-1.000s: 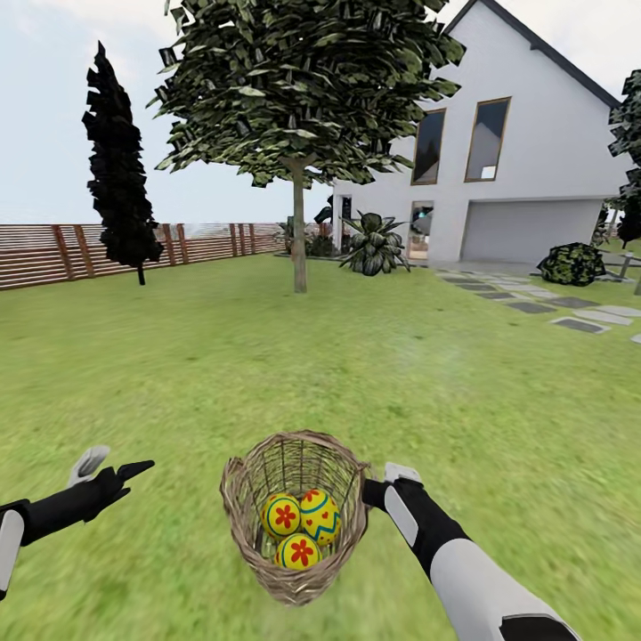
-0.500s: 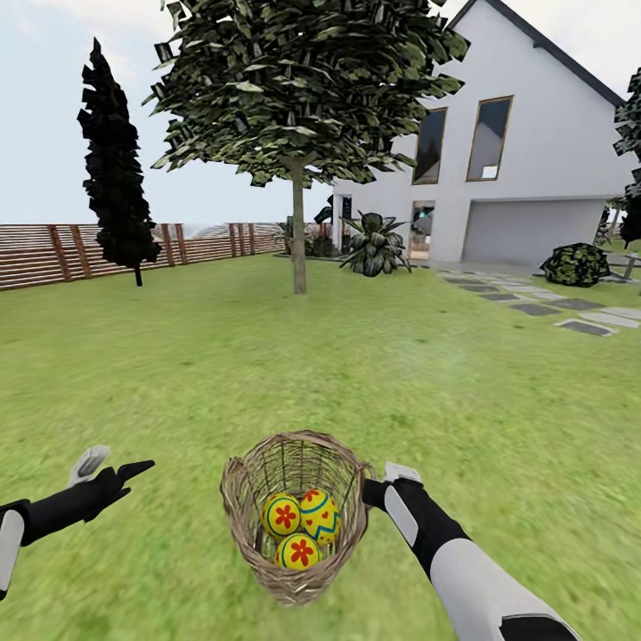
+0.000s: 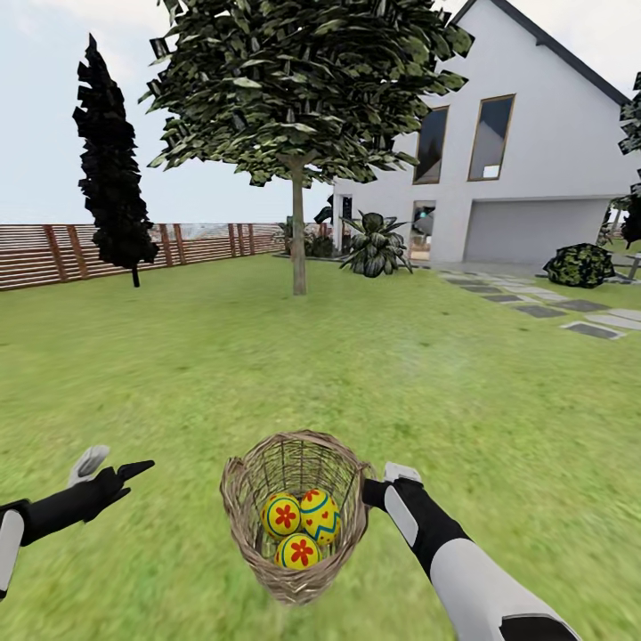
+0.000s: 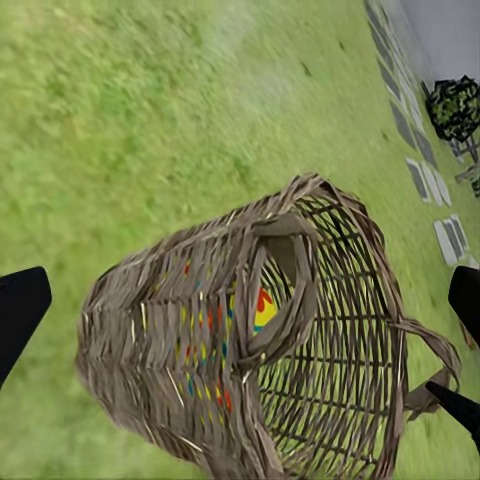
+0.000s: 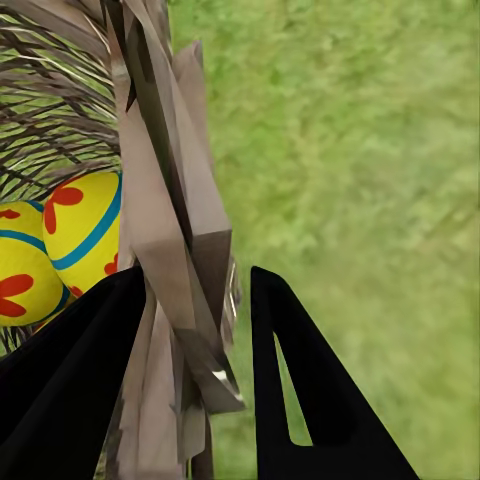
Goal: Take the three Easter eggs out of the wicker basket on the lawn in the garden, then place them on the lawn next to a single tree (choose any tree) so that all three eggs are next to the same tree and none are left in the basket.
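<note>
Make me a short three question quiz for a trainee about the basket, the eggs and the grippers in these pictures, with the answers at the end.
1. True or false: all three Easter eggs lie inside the wicker basket.
2. Which gripper has its fingers either side of the basket's rim? A) left gripper B) right gripper C) neither
3. Fill in: straight ahead across the lawn stands a broad-crowned ____.

Key
1. True: three yellow eggs sit together at the basket's bottom.
2. B: the right wrist view shows one finger inside the rim and one outside; the left gripper is open, away from the basket.
3. tree, between the dark cypress and the white house.
</note>
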Tool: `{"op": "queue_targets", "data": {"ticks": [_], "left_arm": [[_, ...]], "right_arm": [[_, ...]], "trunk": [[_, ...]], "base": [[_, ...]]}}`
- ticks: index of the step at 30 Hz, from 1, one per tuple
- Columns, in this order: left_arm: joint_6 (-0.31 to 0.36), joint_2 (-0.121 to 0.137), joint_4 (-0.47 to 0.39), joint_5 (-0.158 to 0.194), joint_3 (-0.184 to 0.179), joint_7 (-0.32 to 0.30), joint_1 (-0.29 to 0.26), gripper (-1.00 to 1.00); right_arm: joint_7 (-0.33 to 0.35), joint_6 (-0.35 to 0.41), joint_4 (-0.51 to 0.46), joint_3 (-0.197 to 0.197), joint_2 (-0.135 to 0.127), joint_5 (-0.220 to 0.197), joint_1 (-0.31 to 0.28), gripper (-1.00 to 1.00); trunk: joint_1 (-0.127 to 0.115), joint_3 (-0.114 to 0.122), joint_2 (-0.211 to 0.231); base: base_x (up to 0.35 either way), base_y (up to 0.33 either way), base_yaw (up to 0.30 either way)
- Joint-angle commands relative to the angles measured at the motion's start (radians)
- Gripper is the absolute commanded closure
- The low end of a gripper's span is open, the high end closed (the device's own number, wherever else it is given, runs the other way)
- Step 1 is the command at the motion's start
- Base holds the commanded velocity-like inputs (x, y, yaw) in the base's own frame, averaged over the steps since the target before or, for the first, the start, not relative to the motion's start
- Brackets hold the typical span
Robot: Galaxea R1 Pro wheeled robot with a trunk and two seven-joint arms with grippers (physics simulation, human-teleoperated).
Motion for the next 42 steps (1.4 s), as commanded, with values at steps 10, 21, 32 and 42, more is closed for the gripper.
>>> {"op": "queue_targets", "data": {"ticks": [10,21,32,42], "left_arm": [[0.004,0.000,0.000,-0.002,0.001,-0.005,-0.001,-1.00],[0.004,-0.001,0.000,-0.002,0.000,-0.005,-0.001,-1.00],[0.004,-0.001,0.000,-0.002,0.000,-0.005,-0.001,-1.00],[0.004,-0.001,0.000,-0.002,0.000,-0.005,-0.001,-1.00]], "right_arm": [[-0.006,0.003,-0.003,-0.002,0.001,-0.012,-0.001,1.00],[-0.006,0.003,-0.003,-0.002,0.001,-0.012,-0.001,1.00],[-0.006,0.003,-0.002,-0.003,0.001,-0.012,-0.001,1.00],[-0.006,0.003,-0.003,-0.007,0.000,-0.019,-0.001,1.00]], "trunk": [[0.001,-0.002,-0.001],[0.001,-0.002,-0.001],[0.001,-0.002,-0.001],[0.001,-0.002,-0.001]], "base": [[0.297,0.000,0.000],[0.286,0.000,0.000],[0.273,0.000,0.000],[0.266,0.000,0.000]]}}
